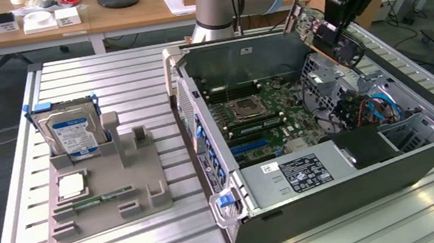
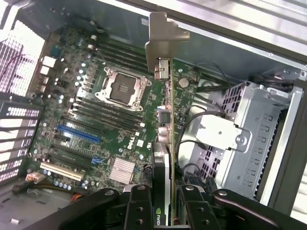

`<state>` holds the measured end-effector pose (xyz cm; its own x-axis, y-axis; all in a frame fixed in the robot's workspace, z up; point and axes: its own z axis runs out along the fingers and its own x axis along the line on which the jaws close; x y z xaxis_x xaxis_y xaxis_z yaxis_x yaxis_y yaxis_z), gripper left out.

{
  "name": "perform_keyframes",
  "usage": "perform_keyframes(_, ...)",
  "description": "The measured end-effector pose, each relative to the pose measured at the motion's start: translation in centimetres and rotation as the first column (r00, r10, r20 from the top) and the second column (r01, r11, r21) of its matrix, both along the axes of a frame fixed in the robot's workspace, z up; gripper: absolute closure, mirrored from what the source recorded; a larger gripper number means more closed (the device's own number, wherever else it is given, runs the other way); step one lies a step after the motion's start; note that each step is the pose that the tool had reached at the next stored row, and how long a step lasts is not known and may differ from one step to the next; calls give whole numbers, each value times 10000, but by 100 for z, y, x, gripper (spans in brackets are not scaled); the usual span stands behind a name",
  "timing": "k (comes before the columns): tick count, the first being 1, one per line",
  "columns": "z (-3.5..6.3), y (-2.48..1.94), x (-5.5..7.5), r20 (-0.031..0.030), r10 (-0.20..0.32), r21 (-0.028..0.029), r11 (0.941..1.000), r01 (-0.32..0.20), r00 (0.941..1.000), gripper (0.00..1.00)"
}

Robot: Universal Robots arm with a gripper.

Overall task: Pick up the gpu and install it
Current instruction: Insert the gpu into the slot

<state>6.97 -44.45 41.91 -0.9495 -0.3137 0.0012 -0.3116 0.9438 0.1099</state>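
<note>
Gripping gpu (image 2: 163, 158) edge-on, lengthwise — out from tool (image 2: 165, 208)

Shiny metal, dull plastic
The table (image 1: 114, 78) is shiny ribbed metal; the gpu (image 2: 163, 120) has a dull metal end; the holder (image 1: 103, 202) looks plastic.
</note>
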Motion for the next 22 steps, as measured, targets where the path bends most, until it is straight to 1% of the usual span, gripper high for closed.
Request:
perform_keyframes(3, 0, 0, 0, 0, 407, -1, 9992, -407, 9992, 73)
perform_keyframes(6, 0, 0, 0, 0, 849, -1, 9964, -849, 9964, 73)
perform_keyframes(9, 0, 0, 0, 0, 1321, -1, 9912, -1321, 9912, 73)
perform_keyframes(11, 0, 0, 0, 0, 1620, -1, 9868, -1620, 9868, 73)
perform_keyframes(13, 0, 0, 0, 0, 1911, -1, 9816, -1911, 9816, 73)
perform_keyframes(17, -1, 0, 0, 0, 2491, -1, 9685, -2491, 9685, 73)
perform_keyframes(19, -1, 0, 0, 0, 2773, -1, 9608, -2773, 9608, 73)
perform_keyframes(22, -1, 0, 0, 0, 3198, -1, 9475, -3198, 9475, 73)
